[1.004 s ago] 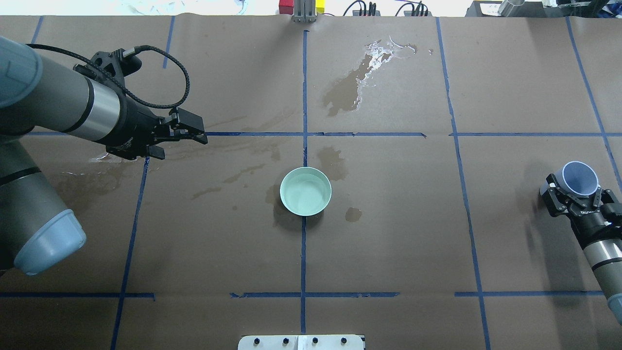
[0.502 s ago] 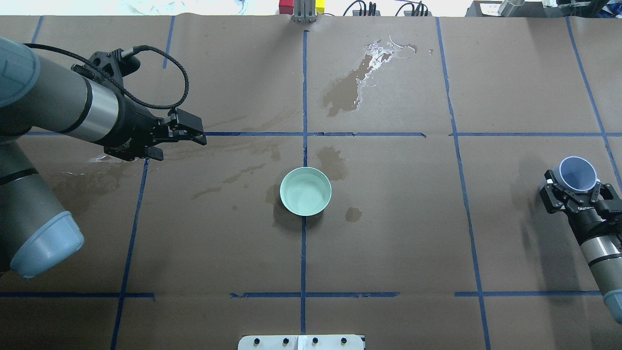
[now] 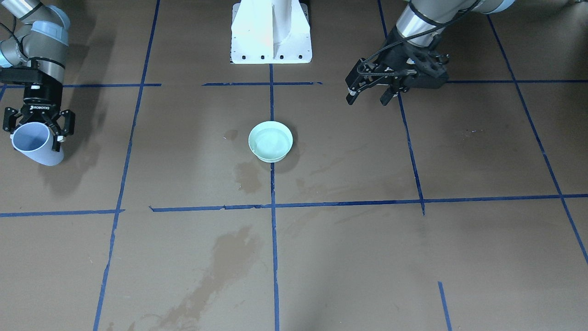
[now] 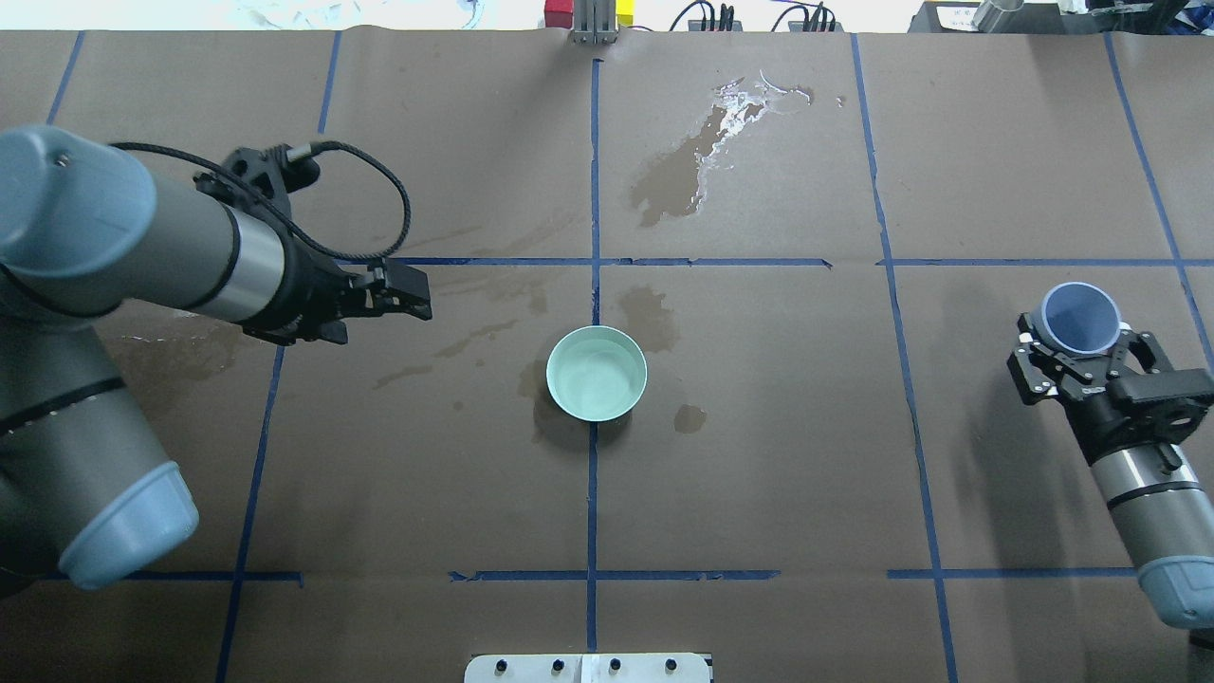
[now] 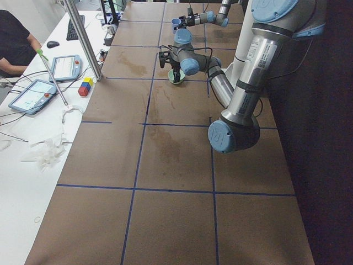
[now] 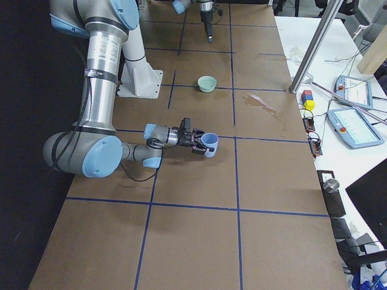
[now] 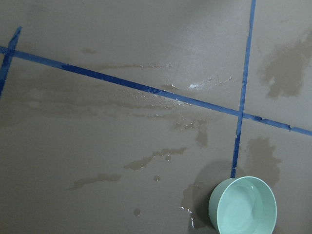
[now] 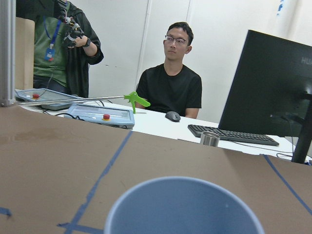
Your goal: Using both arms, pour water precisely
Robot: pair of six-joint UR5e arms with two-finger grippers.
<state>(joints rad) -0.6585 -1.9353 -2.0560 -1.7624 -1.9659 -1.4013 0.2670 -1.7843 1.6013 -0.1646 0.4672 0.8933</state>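
Note:
A mint-green bowl (image 4: 597,373) stands at the table's centre with clear water (image 4: 593,378) in it; it also shows in the front view (image 3: 270,141) and in the left wrist view (image 7: 243,204). My left gripper (image 4: 417,299) hangs open and empty to the left of the bowl and apart from it; in the front view (image 3: 367,99) its two fingers stand apart. My right gripper (image 4: 1079,334) is shut on a pale-blue cup (image 4: 1078,316) at the far right, held tilted above the table (image 3: 34,145). I see no water in the cup (image 8: 185,209).
Wet patches darken the brown paper: a big glinting one at the back (image 4: 702,156) and smaller ones by the bowl (image 4: 689,417). Blue tape lines cross the table. The white pedestal (image 3: 271,32) stands at the robot's edge. Operators and tablets (image 8: 100,114) are beyond the far edge.
My left arm has swung right and nearer, bringing its gripper closer to the bowl. My right gripper has carried the cup left and farther from the robot. The bowl has not moved.

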